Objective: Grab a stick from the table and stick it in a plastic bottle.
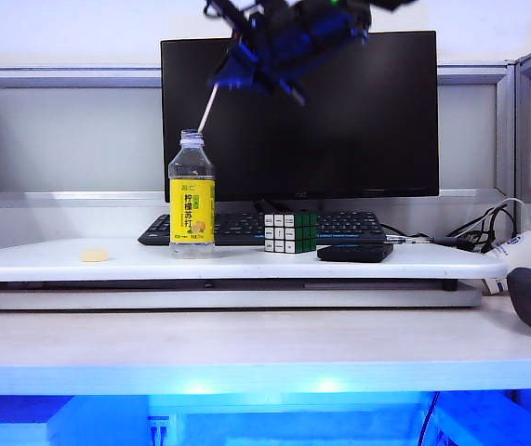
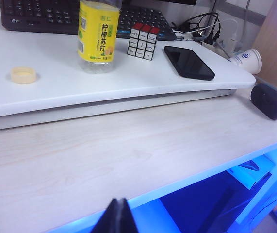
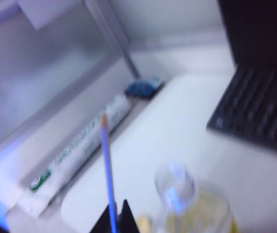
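Your white table (image 1: 246, 348) carries the clear, capless plastic bottle with the yellow label (image 1: 192, 197) on its raised shelf, left of centre. Up high, just right of the bottle's mouth, your right gripper (image 1: 246, 72) is clamped on the thin pale wooden stick (image 1: 206, 110). The stick slants down-left, its tip just above the rim, so lining up that tip decides the drop. The right wrist view is blurred. Your left gripper (image 2: 118, 213) waits shut and empty at the near edge.
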### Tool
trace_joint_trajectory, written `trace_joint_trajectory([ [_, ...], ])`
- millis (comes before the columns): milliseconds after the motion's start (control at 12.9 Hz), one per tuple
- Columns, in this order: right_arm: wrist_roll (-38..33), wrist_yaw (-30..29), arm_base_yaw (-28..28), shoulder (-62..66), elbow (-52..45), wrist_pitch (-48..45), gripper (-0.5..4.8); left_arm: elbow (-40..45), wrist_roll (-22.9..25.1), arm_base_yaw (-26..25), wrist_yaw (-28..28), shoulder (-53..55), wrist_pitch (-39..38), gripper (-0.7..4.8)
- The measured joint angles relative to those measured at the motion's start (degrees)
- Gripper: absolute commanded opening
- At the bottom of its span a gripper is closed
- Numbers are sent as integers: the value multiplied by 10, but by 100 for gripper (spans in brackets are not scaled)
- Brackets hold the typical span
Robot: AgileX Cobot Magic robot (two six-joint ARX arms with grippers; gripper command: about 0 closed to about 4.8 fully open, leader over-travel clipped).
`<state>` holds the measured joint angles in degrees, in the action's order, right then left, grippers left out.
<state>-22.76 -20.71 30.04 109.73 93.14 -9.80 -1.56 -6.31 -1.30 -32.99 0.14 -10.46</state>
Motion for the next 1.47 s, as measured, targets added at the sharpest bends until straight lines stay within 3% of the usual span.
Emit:
trace_joint_trajectory([
  [542,59,27,0,16,82,14,-6,0,0,0,0,0,0,-5],
  [697,90,27,0,111,223,70,-5,0,2,0,1,0,0,-5],
  [929,110,30,0,142,272,88,-6,0,2,0,1,0,0,-4],
  [1472,134,42,0,153,274,85,-6,0,15,0,1,0,0,-5],
])
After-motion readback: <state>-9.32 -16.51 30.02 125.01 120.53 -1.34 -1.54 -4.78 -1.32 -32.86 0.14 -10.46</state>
